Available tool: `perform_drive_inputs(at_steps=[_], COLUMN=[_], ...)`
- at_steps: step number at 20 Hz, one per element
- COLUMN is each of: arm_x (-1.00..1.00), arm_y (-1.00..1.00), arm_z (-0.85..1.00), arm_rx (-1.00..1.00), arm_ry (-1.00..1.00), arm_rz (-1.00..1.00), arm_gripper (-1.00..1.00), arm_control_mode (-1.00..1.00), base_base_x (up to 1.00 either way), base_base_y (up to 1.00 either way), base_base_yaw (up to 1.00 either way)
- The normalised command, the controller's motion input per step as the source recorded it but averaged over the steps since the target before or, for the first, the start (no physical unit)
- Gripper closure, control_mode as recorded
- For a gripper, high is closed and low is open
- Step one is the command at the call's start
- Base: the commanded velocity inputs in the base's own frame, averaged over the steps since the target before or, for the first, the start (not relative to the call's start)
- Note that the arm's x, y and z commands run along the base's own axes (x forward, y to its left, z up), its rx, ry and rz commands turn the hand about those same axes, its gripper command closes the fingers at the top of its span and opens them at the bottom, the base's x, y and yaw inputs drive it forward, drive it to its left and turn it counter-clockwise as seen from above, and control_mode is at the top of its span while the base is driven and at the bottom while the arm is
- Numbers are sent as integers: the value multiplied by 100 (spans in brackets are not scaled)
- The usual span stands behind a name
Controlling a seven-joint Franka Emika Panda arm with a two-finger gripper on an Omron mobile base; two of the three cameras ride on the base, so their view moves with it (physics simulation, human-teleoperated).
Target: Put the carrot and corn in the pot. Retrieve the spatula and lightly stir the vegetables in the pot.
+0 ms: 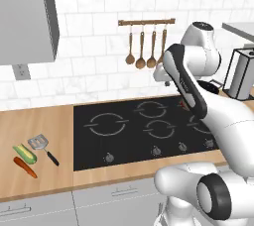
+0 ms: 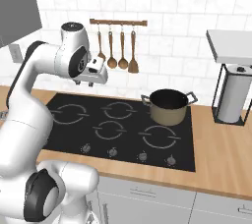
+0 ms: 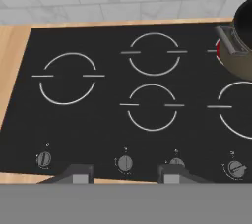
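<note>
1. Nearest the left base camera is the robot's white arm, rising from the lower right and reaching over the black cooktop. On the wooden counter left of the cooktop lie three things close together: the spatula with its grey slotted blade and black handle, the corn just beside the blade, and the carrot next to the corn on the near side. Wooden spoons hang on a rail on the tiled wall.

2. From the right base camera, the arm bends up from the lower left and the gripper hangs above the back left part of the cooktop, well apart from the pot. That pot stands on the back right burner, with a paper towel holder on the counter to its right.

3. Looking along the hand, the two fingertips stand apart with nothing between them, so the hand grasps nothing. Burner rings and knobs lie below, and the pot's handle and rim show at the upper right edge.
</note>
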Motion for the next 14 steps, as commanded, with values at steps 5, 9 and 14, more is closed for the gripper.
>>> perform_drive_inputs(at_steps=[5, 9, 14], arm_x=[0, 0, 0], arm_y=[0, 0, 0], arm_z=[0, 0, 0], arm_rx=[0, 0, 0], arm_ry=[0, 0, 0], arm_rz=[0, 0, 0], arm_gripper=[-100, -100, -100], arm_control_mode=[100, 100, 100], base_base_x=[0, 0, 0], base_base_y=[26, 94, 98], base_base_yaw=[0, 0, 0])
